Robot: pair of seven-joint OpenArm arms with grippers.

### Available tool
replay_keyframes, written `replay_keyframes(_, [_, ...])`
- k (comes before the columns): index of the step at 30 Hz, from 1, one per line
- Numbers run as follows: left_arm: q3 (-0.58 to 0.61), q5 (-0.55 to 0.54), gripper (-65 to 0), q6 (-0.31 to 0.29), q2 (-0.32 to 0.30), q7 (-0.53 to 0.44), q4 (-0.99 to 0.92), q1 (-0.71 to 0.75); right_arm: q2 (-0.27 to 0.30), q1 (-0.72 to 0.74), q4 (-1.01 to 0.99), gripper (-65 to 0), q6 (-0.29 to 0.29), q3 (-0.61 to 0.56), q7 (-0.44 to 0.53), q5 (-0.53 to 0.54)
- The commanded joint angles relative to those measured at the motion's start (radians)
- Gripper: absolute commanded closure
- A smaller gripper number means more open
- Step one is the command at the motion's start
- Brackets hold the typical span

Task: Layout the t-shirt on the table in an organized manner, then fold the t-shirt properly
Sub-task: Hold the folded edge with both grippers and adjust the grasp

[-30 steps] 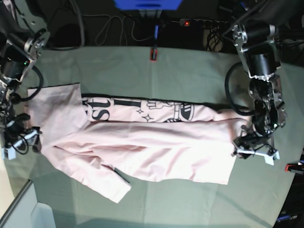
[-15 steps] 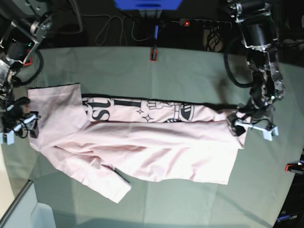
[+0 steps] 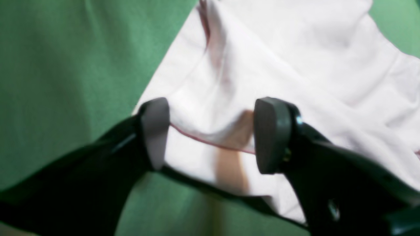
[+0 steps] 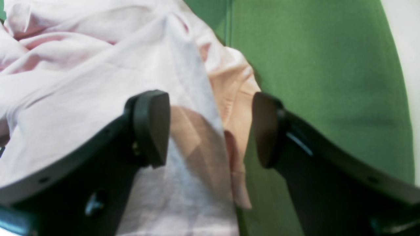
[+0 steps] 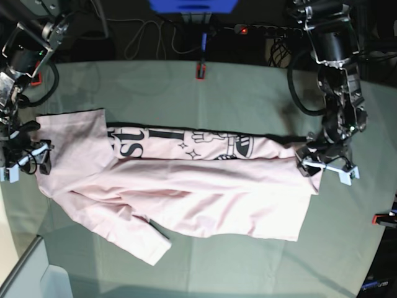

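The t-shirt (image 5: 186,186) lies half-folded lengthwise on the table (image 5: 248,93). The left gripper (image 3: 210,136) and right gripper (image 4: 210,129), at the shirt's opposite ends, each stand spread astride an edge, probably to pinch and stretch it flat.

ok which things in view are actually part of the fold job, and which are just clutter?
Part of the job:
- t-shirt, pale pink, spread lengthwise
- table, grey-green cloth cover
- left gripper at one end of the shirt, fingers apart
- right gripper at the other end, fingers apart

Just lying about:
- red clamp at the far table edge
- power strip and cables behind the table
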Motion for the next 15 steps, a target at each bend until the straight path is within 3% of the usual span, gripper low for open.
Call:
replay_keyframes(1, [-0.001, -0.007, -38.0, -0.004, 0.003, -0.016, 0.012, -0.020, 0.023, 0.004, 0.018, -37.3, 0.003, 0.003, 0.028, 0.016])
replay_keyframes(15, [-0.009, -0.007, -38.1, -0.003, 0.012, -0.016, 0.006, -0.019, 0.023, -0.007, 0.018, -37.3, 0.003, 0.003, 0.028, 0.016])
